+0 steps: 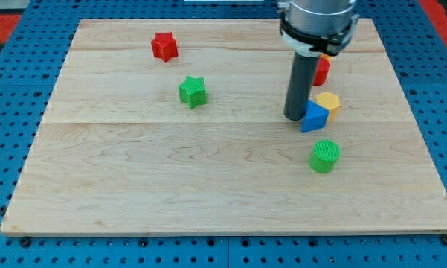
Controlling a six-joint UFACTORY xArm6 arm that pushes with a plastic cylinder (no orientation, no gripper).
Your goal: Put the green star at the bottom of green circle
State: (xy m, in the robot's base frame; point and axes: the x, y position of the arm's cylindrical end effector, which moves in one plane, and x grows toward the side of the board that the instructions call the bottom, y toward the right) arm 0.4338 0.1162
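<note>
1. Here, my tip (295, 117) rested on the wooden board (208, 201) in the right half of the frame, a little above mid-height.
2. The rod carried no pincer, so there was nothing to spread or press together; it ended in a plain dark cylinder.
3. My tip stood just left of the blue block (313, 117), an angular shape, and appeared to touch its left face.
4. The yellow block (329, 103) sat just behind and to the right of the blue one, touching or nearly touching it; its exact shape was hard to make out.
5. A red block (322, 71) showed partly behind the rod, above the yellow one.
6. The green star (193, 91) lay in the upper middle-left of the frame, well apart from my tip and standing alone.
7. The green circle (325, 156) sat in the lower right of the frame, below the blue block and near it but not touching.
8. The green star was thus far to the left of the green circle and higher in the frame.
9. A red star (163, 46) lay in the upper left, above and slightly left of the green star.
</note>
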